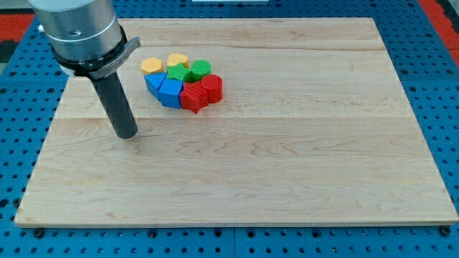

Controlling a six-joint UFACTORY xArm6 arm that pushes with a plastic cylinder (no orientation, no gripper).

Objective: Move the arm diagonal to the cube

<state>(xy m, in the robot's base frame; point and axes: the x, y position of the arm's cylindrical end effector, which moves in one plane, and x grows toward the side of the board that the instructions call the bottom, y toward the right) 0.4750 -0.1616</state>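
- The blue cube point(171, 93) sits in the upper left part of the frame, at the lower left of a tight cluster of small blocks on the wooden board point(287, 165).
- A second blue block point(153, 84), shape unclear, touches the cube on its left.
- To the cube's right lies a red star-like block point(193, 97), and just past that a red cylinder point(212, 87).
- Above the cube is a green block point(179, 74), with a rounder green block point(201, 69) beside it to the right.
- At the top of the cluster are two yellow blocks: one point(151, 66) at the upper left, one point(177, 60) just right of it.
- My tip point(127, 134) rests on the board to the lower left of the cluster, near the blue cube but touching no block, with bare wood between us.
- I carry only a plain dark rod; it has nothing to open or close and holds nothing.
- The board lies on a blue perforated table point(437, 86).
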